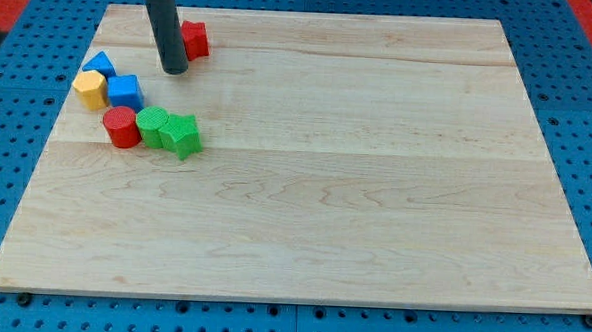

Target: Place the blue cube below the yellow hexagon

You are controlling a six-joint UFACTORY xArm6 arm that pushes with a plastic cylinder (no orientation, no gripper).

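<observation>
Nearest the view's bottom I have only the bare pale wooden board [323, 227], lying on a blue pegboard surface [5, 173]. Moving up, at the view's left, a green star-shaped block [182, 135] touches a green cylinder [153, 127], which touches a red cylinder [122, 126] on its left. Just above that row the blue cube [125, 90] sits tight against the yellow hexagon [90, 89], on the hexagon's right side. Behind those two, a blue triangular block [100, 63] touches them both. Further up and to the right, my tip [174, 72] rests on the board, near the blue cube but clear of it; the rod has nothing to spread or pinch. Beside the rod, a red block [195, 40] is partly hidden, its shape unclear.
</observation>
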